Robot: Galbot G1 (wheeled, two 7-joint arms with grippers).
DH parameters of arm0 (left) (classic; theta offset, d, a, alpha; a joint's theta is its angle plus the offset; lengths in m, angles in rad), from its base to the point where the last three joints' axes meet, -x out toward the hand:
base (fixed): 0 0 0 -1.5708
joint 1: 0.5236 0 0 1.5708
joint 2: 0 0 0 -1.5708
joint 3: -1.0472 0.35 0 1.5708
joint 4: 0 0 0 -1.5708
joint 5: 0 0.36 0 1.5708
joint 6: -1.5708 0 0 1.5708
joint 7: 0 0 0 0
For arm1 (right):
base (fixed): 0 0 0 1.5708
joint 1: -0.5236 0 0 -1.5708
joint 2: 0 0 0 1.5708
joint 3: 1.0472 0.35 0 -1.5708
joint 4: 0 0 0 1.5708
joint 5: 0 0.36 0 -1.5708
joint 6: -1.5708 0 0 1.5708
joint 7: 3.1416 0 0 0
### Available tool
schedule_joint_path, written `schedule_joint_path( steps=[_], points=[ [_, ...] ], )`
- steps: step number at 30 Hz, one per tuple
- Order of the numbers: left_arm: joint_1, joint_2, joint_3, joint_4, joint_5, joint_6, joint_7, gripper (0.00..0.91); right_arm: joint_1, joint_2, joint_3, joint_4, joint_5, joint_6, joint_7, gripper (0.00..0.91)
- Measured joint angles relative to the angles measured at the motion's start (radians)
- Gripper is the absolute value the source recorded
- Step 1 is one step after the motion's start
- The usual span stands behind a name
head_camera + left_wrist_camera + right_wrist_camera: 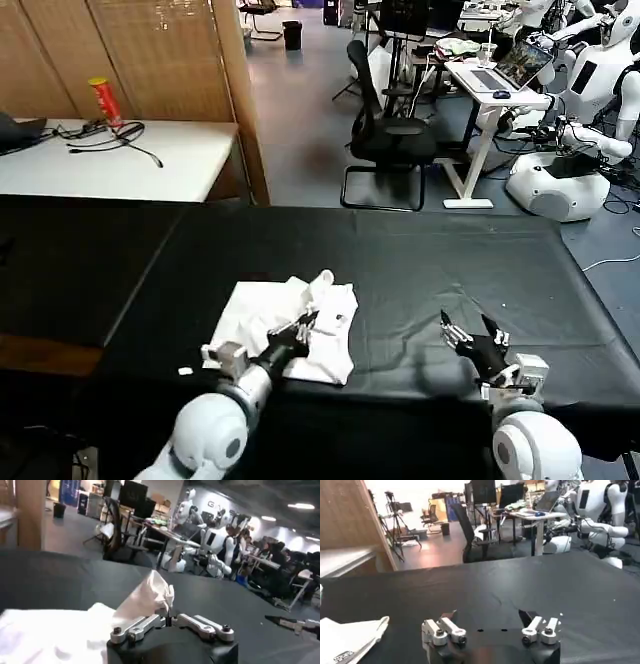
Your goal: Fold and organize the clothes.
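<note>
The white T-shirt (pixel 285 320) lies bunched and partly folded on the black table cover (pixel 420 260), near the front edge and left of centre. My left gripper (pixel 304 324) is over the shirt's right part, shut on a pinch of its cloth. In the left wrist view the jaws meet at my left gripper (pixel 169 620), and a peak of the T-shirt (pixel 147 597) rises from them. My right gripper (pixel 468 330) stands open over bare cover, well to the right of the shirt. In the right wrist view my right gripper (pixel 487 617) holds nothing, and the T-shirt (pixel 350 635) lies off to one side.
Behind the black table stand a white side table (pixel 110 160) with a red can (pixel 104 102) and cables, a wooden partition (pixel 150 60), an office chair (pixel 385 140), a desk with a laptop (pixel 495 80) and white robots (pixel 570 170). Bare cover stretches to the right and behind the shirt.
</note>
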Motion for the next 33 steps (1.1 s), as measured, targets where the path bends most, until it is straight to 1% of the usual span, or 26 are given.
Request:
schedule_joint_path(
  steps=[1,2,6,8,12,16,18,22,25,27,30,32,33],
  points=[
    [-0.001,-0.007,0.002,0.005,0.011,-0.003,0.004,0.254,-0.001,-0.003,-0.003,0.001,0.001,0.0,-0.005,0.878],
    [-0.003,-0.014,0.002,0.011,0.021,-0.006,0.008,0.878,-0.002,-0.006,-0.006,0.001,0.001,0.0,-0.009,0.878],
    [-0.006,-0.039,0.005,0.039,0.04,-0.022,0.026,0.878,0.006,-0.016,-0.024,-0.009,-0.001,0.001,-0.023,0.878],
    [-0.006,-0.054,0.011,0.047,0.022,-0.023,0.032,0.878,0.016,-0.018,-0.04,-0.014,-0.001,-0.007,-0.025,0.878],
    [0.011,-0.101,0.018,0.056,-0.05,-0.024,0.033,0.878,0.038,-0.026,-0.074,-0.021,0.003,-0.024,-0.033,0.878],
    [0.018,-0.139,0.016,0.031,-0.125,-0.022,0.037,0.878,0.07,-0.047,-0.116,-0.038,0.024,-0.036,-0.041,0.878],
    [0.011,-0.141,0.005,0.012,-0.116,-0.031,0.053,0.878,0.09,-0.061,-0.145,-0.045,0.028,-0.04,-0.048,0.878],
    [-0.012,-0.114,-0.039,-0.012,-0.041,-0.06,0.076,0.878,0.133,-0.09,-0.23,-0.062,0.021,-0.05,-0.073,0.878],
    [-0.01,-0.063,-0.086,-0.008,0.044,-0.093,0.099,0.878,0.159,-0.095,-0.297,-0.076,-0.009,-0.048,-0.078,0.878],
    [-0.001,-0.026,-0.12,0.003,0.091,-0.111,0.106,0.878,0.179,-0.093,-0.339,-0.094,-0.045,-0.054,-0.078,0.878],
    [0.021,0.007,-0.169,0.016,0.094,-0.101,0.094,0.878,0.2,-0.081,-0.392,-0.124,-0.124,-0.084,-0.073,0.878],
    [0.037,0.016,-0.198,0.02,0.069,-0.091,0.083,0.878,0.202,-0.071,-0.415,-0.139,-0.184,-0.11,-0.066,0.878],
    [0.045,0.019,-0.212,0.023,0.064,-0.092,0.082,0.878,0.202,-0.069,-0.421,-0.145,-0.209,-0.112,-0.065,0.878]
  ],
)
